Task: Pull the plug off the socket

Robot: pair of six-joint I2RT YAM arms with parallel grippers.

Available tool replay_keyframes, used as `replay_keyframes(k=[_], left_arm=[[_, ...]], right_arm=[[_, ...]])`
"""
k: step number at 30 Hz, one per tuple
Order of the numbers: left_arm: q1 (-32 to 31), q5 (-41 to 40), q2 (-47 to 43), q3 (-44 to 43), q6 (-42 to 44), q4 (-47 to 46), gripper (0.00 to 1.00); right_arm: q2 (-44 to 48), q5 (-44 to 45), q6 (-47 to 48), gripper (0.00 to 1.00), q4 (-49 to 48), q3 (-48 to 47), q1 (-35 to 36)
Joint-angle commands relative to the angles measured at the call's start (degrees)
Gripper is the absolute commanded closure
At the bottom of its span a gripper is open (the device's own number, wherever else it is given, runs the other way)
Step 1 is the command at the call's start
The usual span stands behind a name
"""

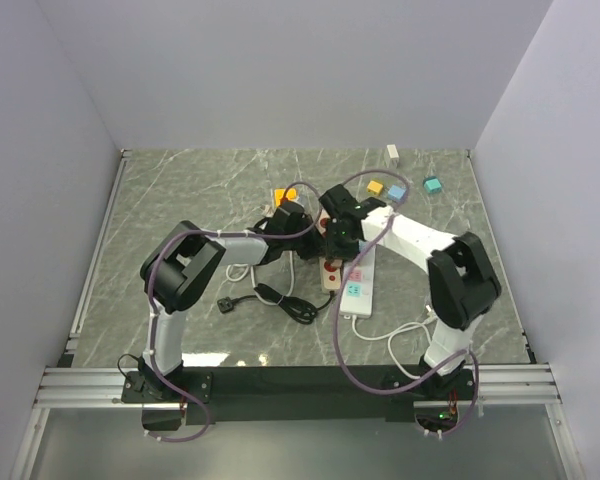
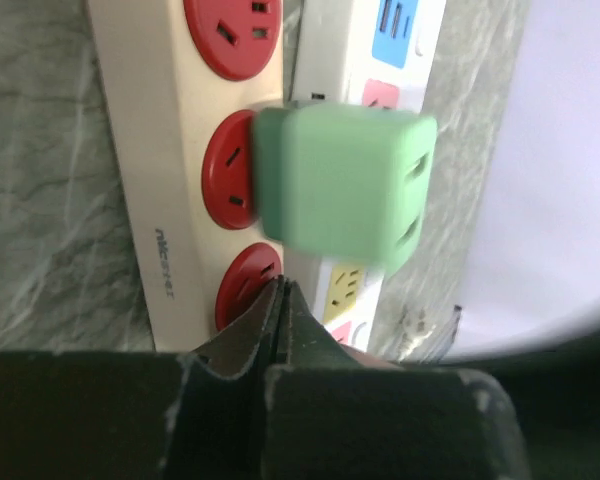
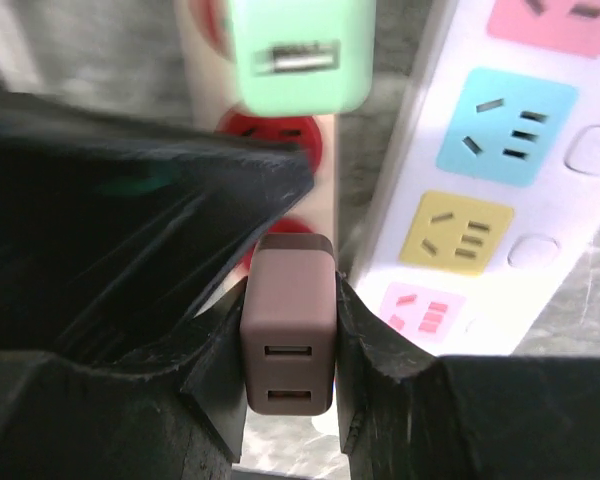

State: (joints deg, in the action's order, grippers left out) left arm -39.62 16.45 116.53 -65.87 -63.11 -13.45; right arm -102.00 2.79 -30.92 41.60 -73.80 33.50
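Right gripper (image 3: 290, 345): we see its two black fingers clamped on the flanks of a small brown rectangular plastic charger plug (image 3: 288, 330), twin USB ports facing the wrist camera.
Left gripper (image 2: 280, 320): fingers pressed together with nothing between them, tips resting low over the cream power strip with red round sockets (image 2: 170, 200).
Plug position: the brown plug stands toward the far end of the cream strip, directly over a red socket. We cannot tell whether its prongs are seated or already clear; the base is hidden by the fingers.
Neighbours: a mint-green cube-shaped charger (image 3: 298, 50) sits further along the strip, past an empty red socket; a white power strip with pastel socket faces (image 3: 500, 180) lies just beside, parallel.
Overhead: both arms converge on the strips at mid-table (image 1: 180, 200); a black cable (image 1: 280, 300) coils to the left.
Handling, our judgement: the plug looks light, rigid and smooth-sided, so a firm side pinch is needed or it may slip. The present hold on the two long flanks looks right.
Extraction, our judgement: resistance will come from socket friction; pull straight along the prong axis, without rocking.
Risk: the light strip may lift with the plug. The shut left gripper seems placed to press it down.
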Motion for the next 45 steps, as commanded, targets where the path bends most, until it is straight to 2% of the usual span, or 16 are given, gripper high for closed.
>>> replay_keyframes(k=[1, 8, 14, 16, 19, 27, 30, 32, 33, 35, 36, 38, 39, 40, 41, 45], left_arm=[[-1.4, -7.2, 8.7, 6.4, 5.3, 22.4, 1.0], [-1.4, -7.0, 7.6, 7.2, 5.1, 21.5, 1.0], [-1.6, -8.4, 0.9, 6.0, 5.6, 22.3, 1.0], [-1.9, -8.6, -0.9, 4.9, 6.2, 22.8, 1.0], [-2.2, -9.3, -3.6, 2.2, 6.7, 24.9, 1.0], [-3.1, -9.5, -7.7, -3.6, 6.1, 28.6, 1.0], [-3.4, -9.2, -8.7, -5.2, 5.6, 28.9, 1.0], [-3.5, -8.9, -8.9, -6.4, 5.5, 29.4, 1.0], [-3.6, -8.9, -9.0, -6.7, 5.5, 29.5, 1.0], [-3.8, -9.0, -9.0, -7.2, 5.3, 29.6, 1.0], [-3.7, -9.0, -9.0, -7.3, 5.2, 29.7, 1.0], [-3.8, -9.0, -8.4, -7.8, 5.3, 30.2, 1.0], [-3.8, -8.9, -8.3, -8.0, 5.2, 30.2, 1.0], [-3.8, -8.8, -8.2, -8.0, 5.2, 30.1, 1.0], [-3.7, -8.6, -8.0, -8.1, 5.0, 30.0, 1.0], [-3.8, -8.6, -7.8, -8.6, 5.1, 29.5, 1.0]], right_arm=[[13.7, 2.3, -2.4, 1.0, -6.4, -4.7, -1.5], [13.8, 5.0, -4.3, 1.0, -2.8, -6.5, -5.5], [9.3, 4.3, -11.0, 1.0, -6.0, -7.8, -21.0], [6.3, 1.0, -14.9, 1.0, -8.9, -8.6, -26.5], [-0.1, -1.6, -19.3, 1.0, -9.8, -12.0, -31.0], [-17.8, -1.1, -25.8, 1.0, -7.2, -25.2, -35.1], [-22.8, -0.4, -27.6, 0.89, -4.9, -29.8, -36.4], [-24.8, -1.6, -28.6, 0.86, -4.8, -31.5, -37.2], [-25.3, -2.2, -28.5, 0.77, -5.9, -31.8, -37.8], [-26.2, -2.6, -28.1, 0.66, -6.2, -33.2, -38.3], [-26.5, -2.6, -27.9, 0.54, -6.7, -33.8, -38.9], [-27.5, -4.5, -26.5, 0.41, -7.2, -35.9, -39.2], [-27.7, -5.4, -26.0, 0.31, -7.3, -36.6, -39.6], [-27.9, -5.9, -25.1, 0.27, -7.6, -37.1, -39.9], [-27.8, -7.1, -23.9, 0.17, -8.5, -37.8, -40.0], [-25.8, -7.7, -21.5, 0.09, -7.8, -39.2, -40.3]])
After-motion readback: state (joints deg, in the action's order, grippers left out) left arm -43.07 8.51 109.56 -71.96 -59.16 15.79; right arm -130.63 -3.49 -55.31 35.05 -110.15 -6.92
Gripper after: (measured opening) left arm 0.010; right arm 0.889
